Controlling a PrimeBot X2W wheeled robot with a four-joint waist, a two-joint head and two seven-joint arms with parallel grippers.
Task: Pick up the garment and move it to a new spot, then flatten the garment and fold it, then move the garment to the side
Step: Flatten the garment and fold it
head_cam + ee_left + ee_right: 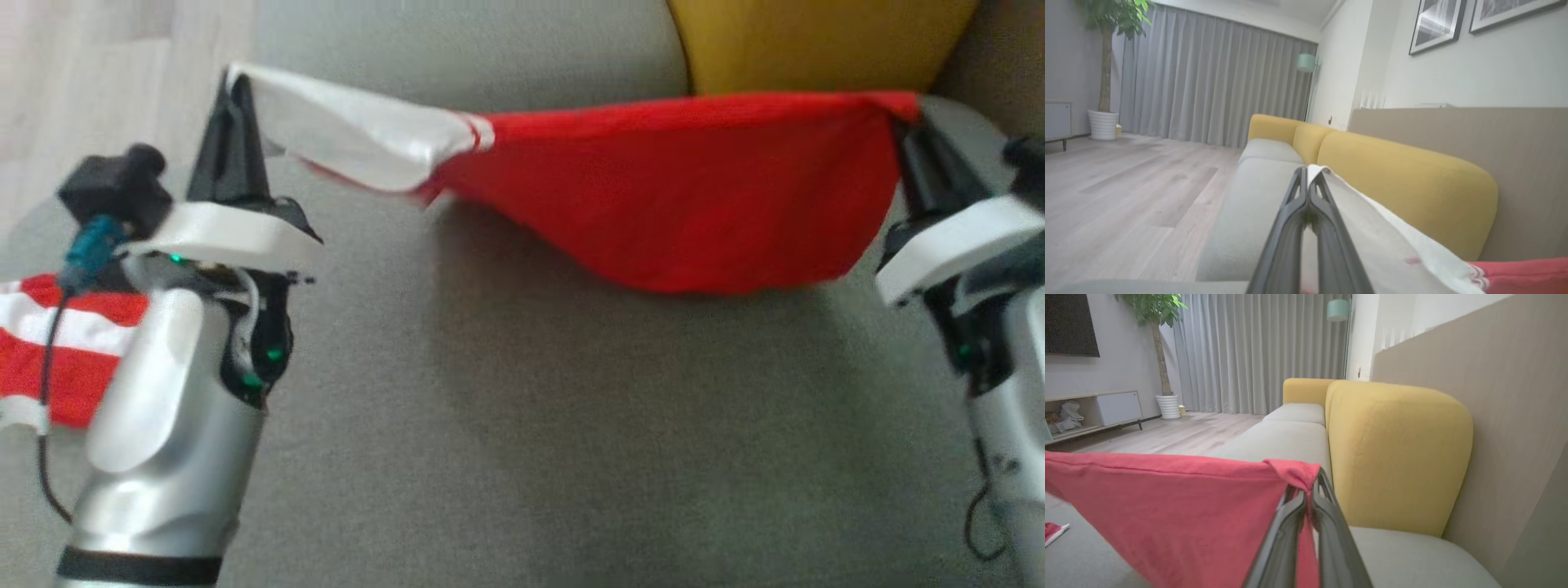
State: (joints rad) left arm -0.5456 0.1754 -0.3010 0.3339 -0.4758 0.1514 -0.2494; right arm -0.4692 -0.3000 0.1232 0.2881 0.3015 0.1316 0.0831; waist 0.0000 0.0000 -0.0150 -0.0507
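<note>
The garment (669,188) is red with a white end and hangs stretched between my two grippers above the grey sofa seat (522,425). My left gripper (237,82) is shut on its white corner; the left wrist view shows that white cloth (1372,228) pinched at the fingertips (1308,173). At the far right my right gripper (904,114) is shut on the red corner, and the right wrist view has the red cloth (1180,514) draping left from the fingertips (1310,484). The middle of the garment sags toward the seat.
A red-and-white striped cloth (57,351) lies on the seat behind my left forearm. Yellow back cushions (816,41) line the sofa's far side, with a beige wall panel (1494,396) behind. Wooden floor (1126,183) lies to the left, with a potted plant (1106,61) beyond.
</note>
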